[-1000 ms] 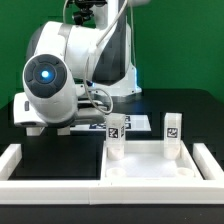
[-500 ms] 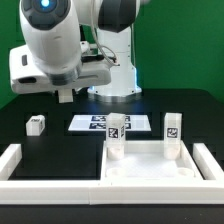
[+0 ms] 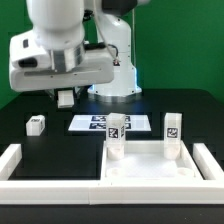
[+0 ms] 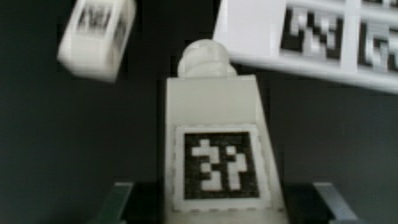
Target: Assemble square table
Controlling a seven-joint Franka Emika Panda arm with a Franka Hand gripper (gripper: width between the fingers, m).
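White tagged leg point(image 4: 217, 140) clamped in the gripper point(image 4: 224, 203); spare leg point(image 4: 98, 38) lies nearby.

**Exterior view.** Camera just beyond the near edge of the black table point(image 3: 190, 105), slightly above it. It faces the far green wall point(image 3: 180, 40) and takes in the whole work area.

**Wrist view.** Camera looking along the gripper point(image 4: 224, 200) at very close range. The white tagged block leg point(image 4: 210, 150) clamped between the dark fingers point(image 4: 121, 202) fills the foreground.

**Shared.** The flat white marker board point(image 3: 95, 123) at mid-table, and the loose small white tagged block point(image 3: 36, 125) towards the exterior view's left. The same board point(image 4: 320, 35) and block point(image 4: 98, 40) lie beyond the held leg.
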